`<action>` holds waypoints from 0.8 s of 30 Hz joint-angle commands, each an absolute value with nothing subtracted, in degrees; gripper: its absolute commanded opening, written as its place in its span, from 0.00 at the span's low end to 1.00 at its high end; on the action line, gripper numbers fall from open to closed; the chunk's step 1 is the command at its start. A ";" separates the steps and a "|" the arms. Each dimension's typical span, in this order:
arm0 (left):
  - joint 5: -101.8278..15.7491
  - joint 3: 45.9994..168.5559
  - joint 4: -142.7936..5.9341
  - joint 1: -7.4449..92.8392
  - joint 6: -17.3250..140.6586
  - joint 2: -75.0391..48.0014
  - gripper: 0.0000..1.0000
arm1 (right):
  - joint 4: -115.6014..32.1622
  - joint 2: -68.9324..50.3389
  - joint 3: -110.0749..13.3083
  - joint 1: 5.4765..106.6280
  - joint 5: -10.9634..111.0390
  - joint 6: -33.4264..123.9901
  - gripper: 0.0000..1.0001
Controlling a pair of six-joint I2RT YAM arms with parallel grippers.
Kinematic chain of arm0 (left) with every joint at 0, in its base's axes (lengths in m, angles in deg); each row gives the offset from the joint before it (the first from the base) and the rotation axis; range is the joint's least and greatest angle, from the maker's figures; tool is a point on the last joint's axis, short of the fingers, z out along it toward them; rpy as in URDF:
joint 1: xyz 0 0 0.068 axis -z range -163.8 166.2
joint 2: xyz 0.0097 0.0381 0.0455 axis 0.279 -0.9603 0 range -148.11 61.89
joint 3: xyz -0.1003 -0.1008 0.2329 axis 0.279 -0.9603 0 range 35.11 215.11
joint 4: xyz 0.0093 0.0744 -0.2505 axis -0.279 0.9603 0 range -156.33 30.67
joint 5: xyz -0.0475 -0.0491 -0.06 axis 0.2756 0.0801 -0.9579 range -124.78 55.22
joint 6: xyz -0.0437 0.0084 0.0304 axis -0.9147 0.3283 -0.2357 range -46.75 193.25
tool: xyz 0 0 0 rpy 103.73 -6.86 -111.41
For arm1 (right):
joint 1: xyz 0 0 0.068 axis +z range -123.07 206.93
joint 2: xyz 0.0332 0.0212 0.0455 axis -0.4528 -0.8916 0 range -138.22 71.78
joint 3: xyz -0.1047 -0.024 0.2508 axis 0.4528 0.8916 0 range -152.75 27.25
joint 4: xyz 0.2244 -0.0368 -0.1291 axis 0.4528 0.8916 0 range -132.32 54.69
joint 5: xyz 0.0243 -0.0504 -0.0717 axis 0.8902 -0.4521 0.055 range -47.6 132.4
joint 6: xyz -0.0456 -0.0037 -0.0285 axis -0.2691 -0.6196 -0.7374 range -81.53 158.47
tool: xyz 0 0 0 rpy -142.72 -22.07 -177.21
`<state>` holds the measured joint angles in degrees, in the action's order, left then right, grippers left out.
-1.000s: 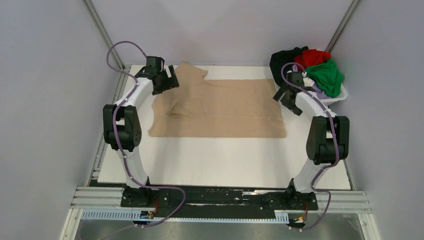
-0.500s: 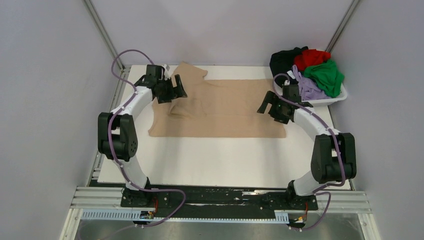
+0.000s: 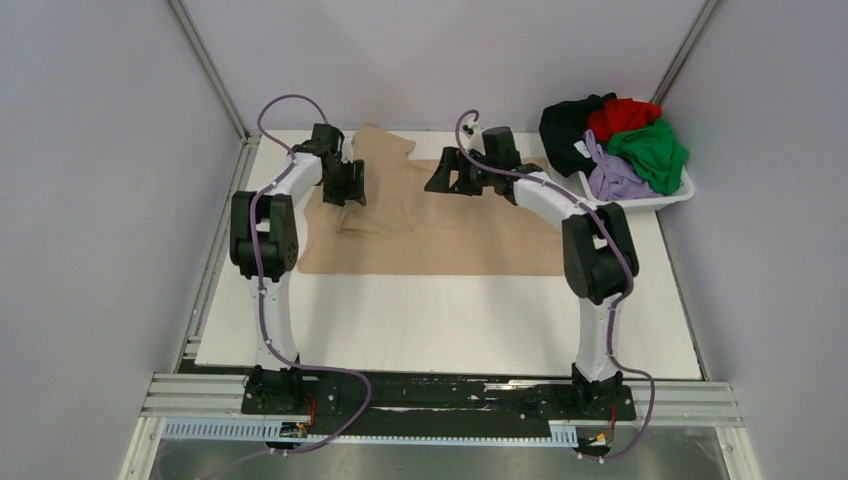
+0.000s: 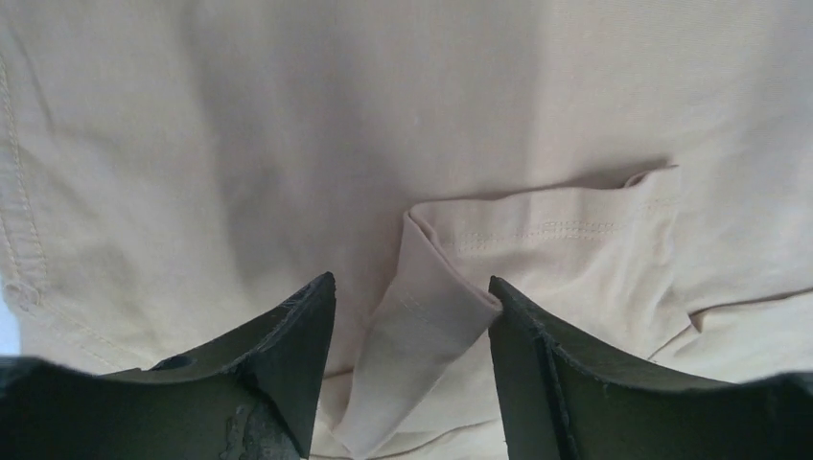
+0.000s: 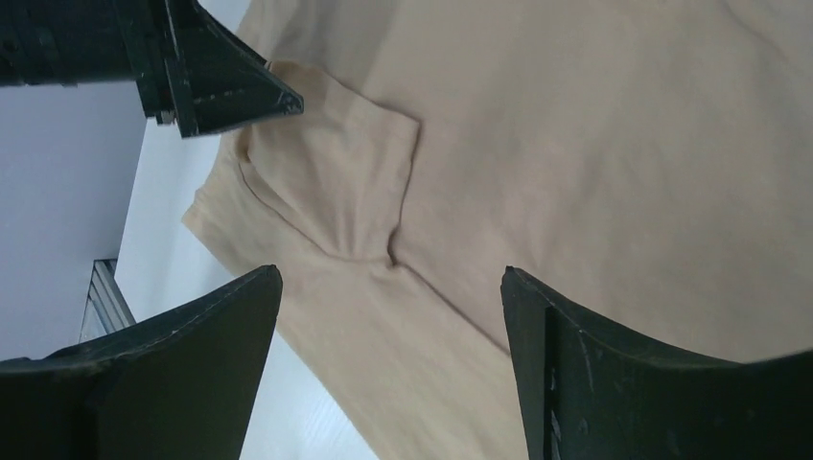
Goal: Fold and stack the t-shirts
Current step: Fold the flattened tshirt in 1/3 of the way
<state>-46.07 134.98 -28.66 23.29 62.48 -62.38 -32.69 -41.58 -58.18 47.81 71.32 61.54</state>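
The tan t-shirt (image 3: 460,225) lies across the far counter (image 3: 450,320), long axis nine-to-three, its rumpled sleeve flap (image 4: 422,316) between the open, empty jaws of the left claw (image 4: 410,292) (the right claw (image 5: 391,278), wide and empty, hovers at its three o'clock).

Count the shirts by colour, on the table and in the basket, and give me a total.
Tan shirt: 1
Black shirt: 1
Red shirt: 1
Green shirt: 1
Lavender shirt: 1
Total: 5
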 commanded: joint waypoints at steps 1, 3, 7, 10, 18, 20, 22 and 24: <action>-45.37 135.43 -28.64 22.83 64.71 -60.69 0.60 | -35.29 -52.02 -70.32 50.73 75.91 62.48 0.82; -44.90 134.89 -29.04 22.28 64.16 -60.64 0.46 | -34.07 -56.64 -75.57 51.77 76.99 62.01 0.77; -47.28 133.00 -31.53 21.09 63.43 -59.74 0.34 | -32.31 -63.95 -84.19 53.60 76.76 59.06 0.72; -47.66 132.56 -31.50 20.99 64.07 -59.75 0.26 | -29.23 -68.83 -91.56 54.82 75.90 58.33 0.72; -47.74 129.70 -31.88 20.79 64.54 -58.43 0.21 | -27.20 -74.76 -97.07 57.34 68.79 58.88 0.72; -47.99 129.28 -32.17 20.77 64.46 -58.21 0.21 | -26.63 -75.37 -97.60 57.71 67.01 59.11 0.72; -48.32 129.02 -32.40 20.83 64.34 -58.18 0.21 | -26.27 -75.79 -98.08 58.22 66.49 59.08 0.72; -48.87 128.84 -32.71 20.71 64.22 -58.17 0.21 | -25.87 -76.29 -98.61 58.74 67.04 58.97 0.71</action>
<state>-46.83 129.50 -31.63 21.04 63.42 -61.75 -27.09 -74.91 -95.51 57.75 69.20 59.79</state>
